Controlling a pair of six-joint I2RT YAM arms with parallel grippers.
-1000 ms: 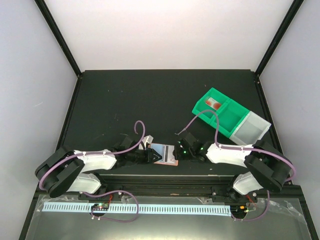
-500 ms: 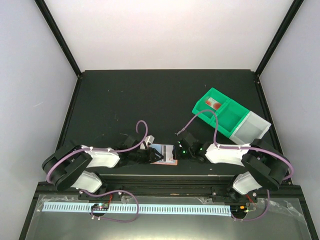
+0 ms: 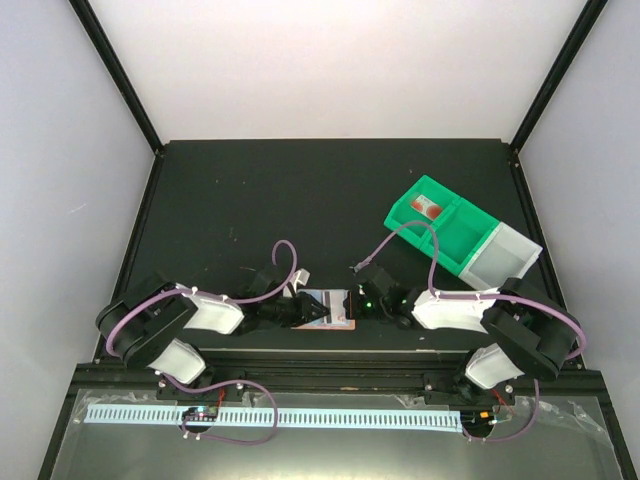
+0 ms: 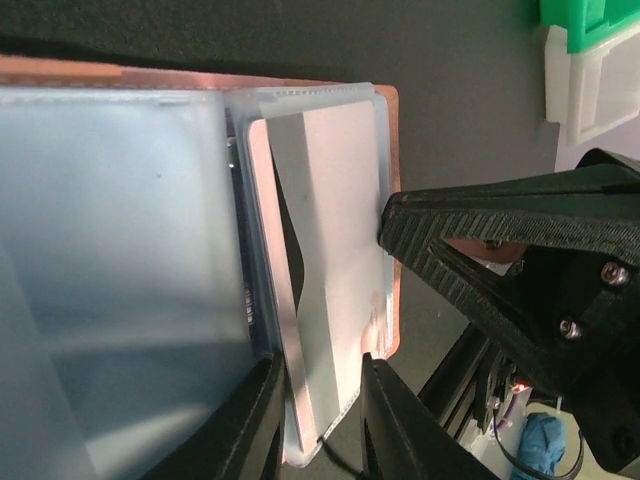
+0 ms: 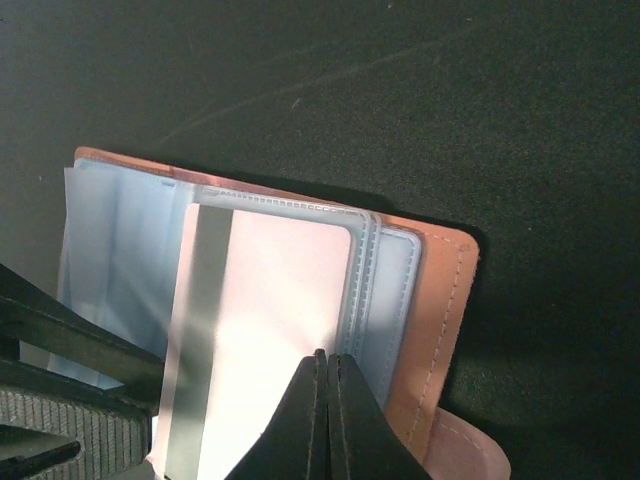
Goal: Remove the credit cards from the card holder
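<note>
My closed right gripper point(image 5: 325, 385) seems to pin the card holder point(image 5: 442, 300) while my left gripper point(image 4: 322, 375) straddles the striped card point(image 4: 330, 200), bite unclear; next, pinch and slide it out.

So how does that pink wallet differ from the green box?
The card holder is salmon pink and lies open flat at the table's near edge; the green bin stands farther back on the right. The card holder shows clear sleeves with a striped card; the green bin has open compartments, one holding a small red item. Both rest on the table.
</note>
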